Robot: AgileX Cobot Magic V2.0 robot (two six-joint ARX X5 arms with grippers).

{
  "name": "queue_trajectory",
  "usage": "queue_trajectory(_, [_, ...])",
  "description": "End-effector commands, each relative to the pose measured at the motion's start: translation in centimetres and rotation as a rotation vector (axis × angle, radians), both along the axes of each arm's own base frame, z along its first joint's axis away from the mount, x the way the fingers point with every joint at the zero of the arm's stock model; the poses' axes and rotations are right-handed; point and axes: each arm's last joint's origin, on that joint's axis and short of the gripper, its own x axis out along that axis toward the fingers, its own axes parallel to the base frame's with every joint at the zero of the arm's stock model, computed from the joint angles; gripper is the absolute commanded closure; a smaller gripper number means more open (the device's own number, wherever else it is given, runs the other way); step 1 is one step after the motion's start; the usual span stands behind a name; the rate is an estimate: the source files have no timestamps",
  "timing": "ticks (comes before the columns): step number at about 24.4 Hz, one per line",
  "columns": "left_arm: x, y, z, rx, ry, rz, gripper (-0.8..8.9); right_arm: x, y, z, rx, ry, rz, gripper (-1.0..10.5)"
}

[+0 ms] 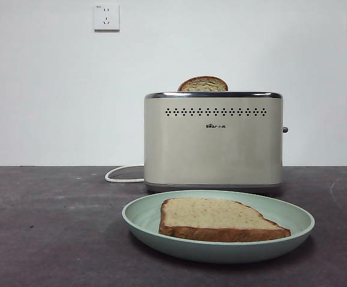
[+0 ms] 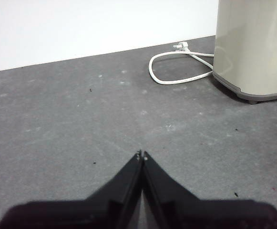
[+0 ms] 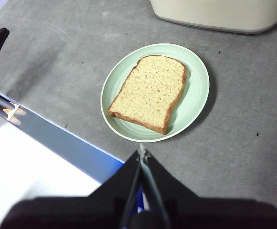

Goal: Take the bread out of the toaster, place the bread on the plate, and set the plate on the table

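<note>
On the left of the table (image 1: 48, 233) nothing stands but the white cord (image 2: 176, 67), which loops on the bare surface beside the toaster (image 1: 213, 140). The left gripper (image 2: 142, 155) hangs over this part, jaws pressed together, holding nothing.

The toaster sits toward the back of the table, near the middle. A second slice (image 1: 203, 84) pokes a brown dome out of its top slot.

Just in front of the toaster, toward the near edge, lies the plate (image 1: 143, 216), flat on the table, with the bread (image 1: 212, 216) lying flat inside it, crust clear of the rim on all sides. The task looks finished.

The right gripper (image 3: 143, 153) hovers high off to the right of the plate, jaws closed and empty.

The bread should be light, soft and crumbly, so a gentle pinch on the firmer crust edge would suit it. The plate looks stiff and smooth, likely slippery, best taken by its rim.
</note>
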Motion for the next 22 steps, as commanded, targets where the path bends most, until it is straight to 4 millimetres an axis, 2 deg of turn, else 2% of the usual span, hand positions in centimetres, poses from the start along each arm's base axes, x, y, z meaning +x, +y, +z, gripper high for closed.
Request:
queue_trajectory(1, [0.1, 0.0, -0.4, -0.007, 0.003, 0.003, 8.17, 0.0, 0.0, 0.1, 0.002, -0.005, -0.003, 9.4])
queue_trajectory(4, [0.1, 0.0, -0.4, -0.007, 0.003, 0.003, 8.17, 0.0, 0.0, 0.1, -0.005, -0.014, 0.004, 9.4])
queue_trajectory(6, [0.1, 0.0, -0.4, -0.007, 0.003, 0.003, 8.16, 0.2, -0.1, 0.2, -0.057, -0.078, 0.010, 9.4])
queue_trajectory(11, [0.1, 0.0, -0.4, -0.007, 0.003, 0.003, 8.17, 1.5, -0.5, 1.7, -0.094, -0.308, -0.140, 9.4])
queue_trajectory(16, [0.1, 0.0, -0.4, -0.007, 0.003, 0.003, 8.17, 2.5, -1.5, 2.3, -0.120, -0.447, -0.288, 9.4])
queue_trajectory(19, [0.1, 0.0, -0.4, -0.007, 0.003, 0.003, 8.16, 2.9, -2.0, 1.5, -0.109, -0.543, -0.352, 9.4])
queue_trajectory(22, [0.1, 0.0, -0.4, -0.007, 0.003, 0.003, 8.16, 3.2, -2.2, -0.7, -0.086, -0.637, -0.396, 9.4])
